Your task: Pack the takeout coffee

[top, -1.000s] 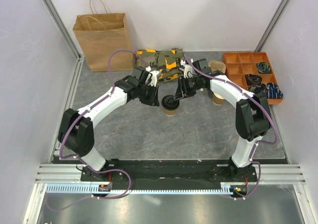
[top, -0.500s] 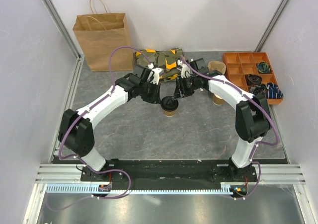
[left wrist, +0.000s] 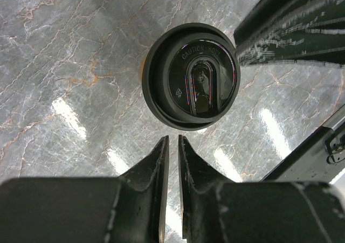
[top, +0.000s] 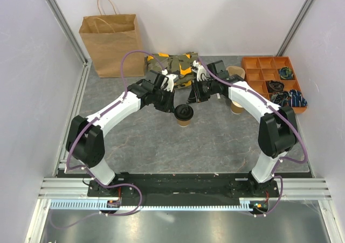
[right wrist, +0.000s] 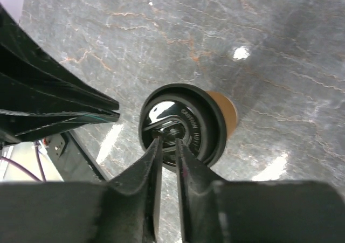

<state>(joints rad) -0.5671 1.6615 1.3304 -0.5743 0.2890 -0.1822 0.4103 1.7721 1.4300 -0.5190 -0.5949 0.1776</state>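
While the coffee cup [top: 184, 120] stands just beyond the left hand [left wrist: 172, 138], that hand is narrow and empty. Right hand [right wrist: 166, 140]: narrow, empty, poised over the lid [right wrist: 202, 130], likely to press it snug.

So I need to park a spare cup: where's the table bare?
Bare: the grey stone tabletop on the near side of the black-lidded brown paper cup; also the strip in front of the brown paper bag. Crowded: the far edge, camouflage cloth through orange compartment tray.
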